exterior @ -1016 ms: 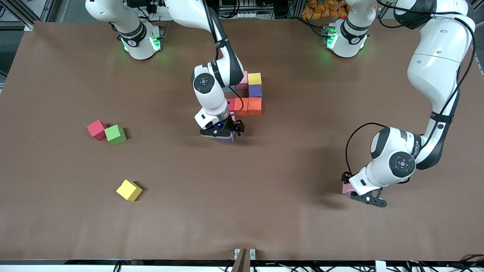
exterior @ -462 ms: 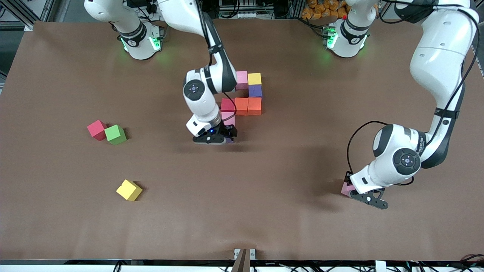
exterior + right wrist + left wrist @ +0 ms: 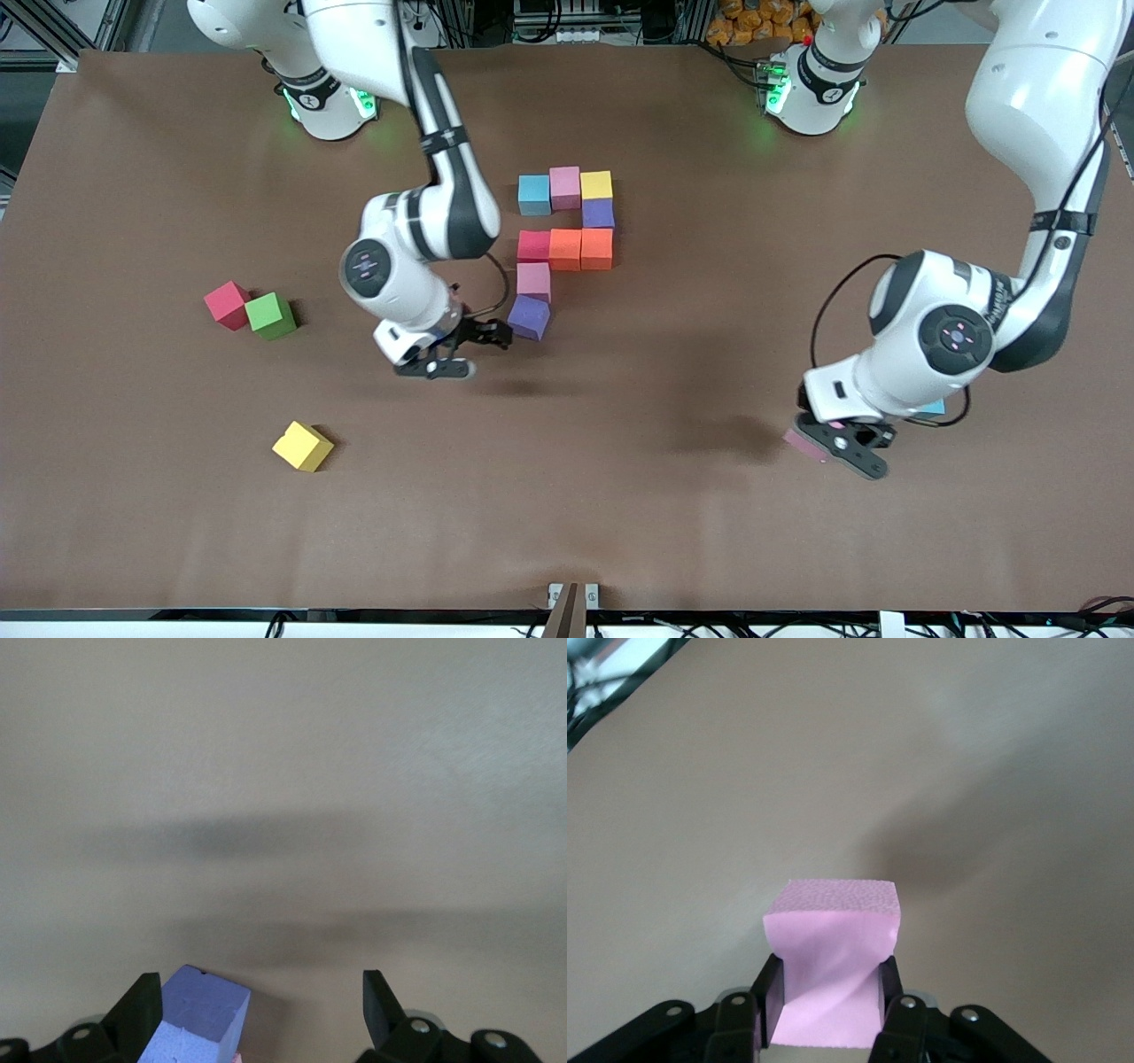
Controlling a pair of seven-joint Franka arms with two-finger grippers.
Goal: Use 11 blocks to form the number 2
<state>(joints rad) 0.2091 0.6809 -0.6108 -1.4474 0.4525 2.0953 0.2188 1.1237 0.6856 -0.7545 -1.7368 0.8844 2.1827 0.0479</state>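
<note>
Clamping a pink block [image 3: 830,979] above the table, the left gripper [image 3: 842,440] readies another piece for the 2; the right gripper [image 3: 462,347], jaws spread, hangs beside the purple block [image 3: 529,317].

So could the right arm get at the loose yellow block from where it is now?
Probably yes. The right pincer is open and holds nothing, and bare table lies between it and the yellow block at that arm's end; nothing stands against the block.

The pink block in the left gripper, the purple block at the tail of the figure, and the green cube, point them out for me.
pink block [image 3: 831,970]: left wrist view, its squeezed front face between the fingers.
purple block [image 3: 530,316]: front view, its top face.
green cube [image 3: 269,315]: front view, its top face, beside the red block.
</note>
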